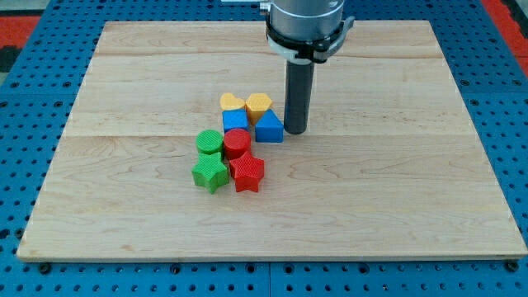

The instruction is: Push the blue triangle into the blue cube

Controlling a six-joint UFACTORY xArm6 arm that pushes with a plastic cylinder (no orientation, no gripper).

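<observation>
Blue triangle (269, 128) sits near the centre of the wooden board (396, 190), its left side just short of the blue cube (234, 120).

Camera view, cluster: yellow heart (233, 102) and yellow hexagon (258, 104) lie side by side just above the two blue blocks, toward the view's top. Red cylinder (237, 143) sits just below the blue cube, touching or nearly touching it. Green cylinder (209, 142) is at the red cylinder's left. Green star (210, 174) and red star (247, 172) form the bottom row, adjacent to each other.

Camera view, end effector: the rod stands upright with my tip (295, 132) on the board immediately to the right of the blue triangle, touching or just short of it; contact cannot be confirmed. The rod has no jaws and holds nothing.
</observation>
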